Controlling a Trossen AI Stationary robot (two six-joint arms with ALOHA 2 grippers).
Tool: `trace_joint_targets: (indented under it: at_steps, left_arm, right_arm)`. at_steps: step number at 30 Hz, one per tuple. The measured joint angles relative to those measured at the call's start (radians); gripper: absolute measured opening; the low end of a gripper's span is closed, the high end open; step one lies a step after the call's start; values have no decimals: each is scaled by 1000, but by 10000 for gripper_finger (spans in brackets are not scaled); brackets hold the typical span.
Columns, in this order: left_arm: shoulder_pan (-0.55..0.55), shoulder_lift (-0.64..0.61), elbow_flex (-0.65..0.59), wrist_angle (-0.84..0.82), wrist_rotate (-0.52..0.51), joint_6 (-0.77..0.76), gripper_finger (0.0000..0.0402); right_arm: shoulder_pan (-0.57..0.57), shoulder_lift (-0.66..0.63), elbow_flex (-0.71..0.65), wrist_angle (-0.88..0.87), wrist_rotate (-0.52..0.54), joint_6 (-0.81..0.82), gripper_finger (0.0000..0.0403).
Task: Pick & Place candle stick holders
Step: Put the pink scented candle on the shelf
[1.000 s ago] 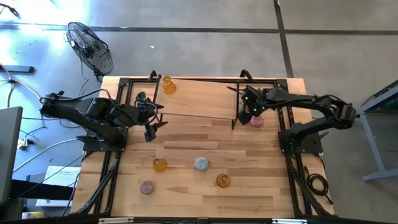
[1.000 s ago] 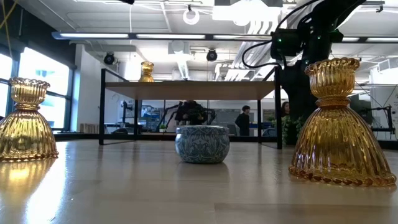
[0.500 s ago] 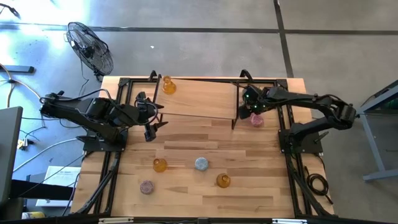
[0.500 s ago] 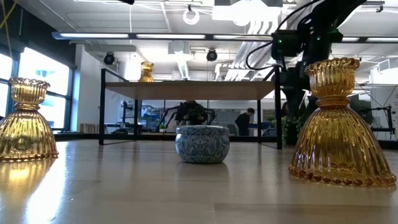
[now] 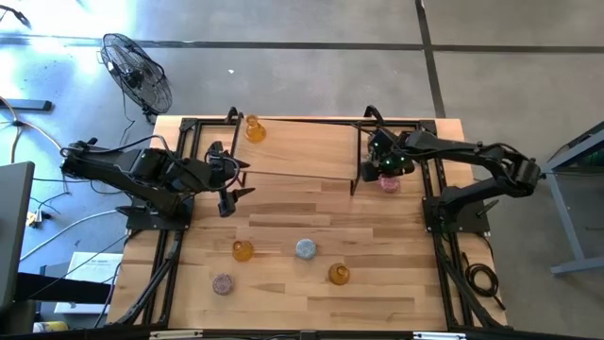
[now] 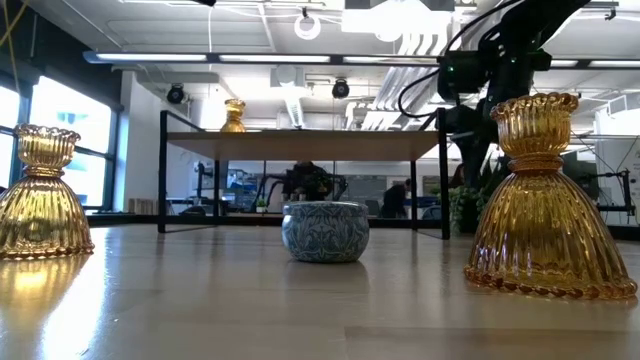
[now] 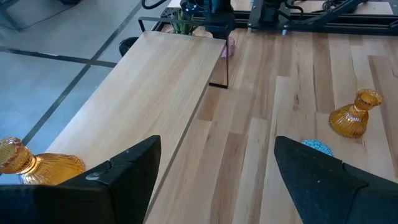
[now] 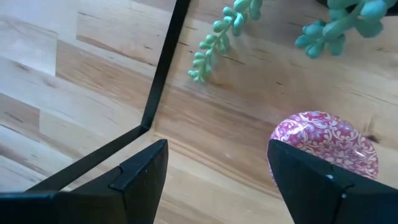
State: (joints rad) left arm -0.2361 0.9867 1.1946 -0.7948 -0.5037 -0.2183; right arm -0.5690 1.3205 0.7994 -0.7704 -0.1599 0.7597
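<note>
An amber candle stick holder (image 5: pixel 255 129) stands on the raised wooden shelf (image 5: pixel 302 156). On the table's near half stand two more amber ones (image 5: pixel 243 250) (image 5: pixel 338 274), a blue-grey one (image 5: pixel 305 248) and a mauve one (image 5: pixel 223 283). The pink holder (image 8: pixel 326 146) sits on the table by the shelf's right leg. My right gripper (image 8: pixel 217 180) hangs open just above it, pointing steeply down, with the holder beside one finger (image 8: pixel 317 186), not between the two. My left gripper (image 5: pixel 231 186) waits open at the shelf's left end.
Strands of a green potted plant (image 8: pixel 217 37) lie close to the pink holder and my right gripper. The shelf's black metal leg (image 8: pixel 165 68) stands right beside that gripper. Black frames run along both table sides. Bare wood lies between the shelf and the near holders.
My right gripper has rolled about its own pointing line while staying over the pink holder. Only the holder on the shelf has moved, slightly left with the shelf.
</note>
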Motion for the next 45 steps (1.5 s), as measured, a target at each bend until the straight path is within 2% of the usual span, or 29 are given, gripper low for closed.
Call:
trace_joint_targets:
  at_steps: [16, 21, 29, 36, 45]
  left_arm:
    - [0, 0, 0, 0, 0, 4, 309]
    - [0, 0, 0, 0, 0, 4, 309]
    - [0, 0, 0, 0, -1, 4, 309]
    - [0, 0, 0, 0, -1, 4, 309]
    - [0, 0, 0, 0, -1, 4, 309]
  right_arm:
    - [0, 0, 0, 5, 9, 9, 271]
    - [0, 0, 0, 15, -31, 98, 271]
    - [0, 0, 0, 49, -21, 228, 271]
    - [0, 0, 0, 52, -83, 215, 272]
    - [0, 0, 0, 52, -98, 204, 273]
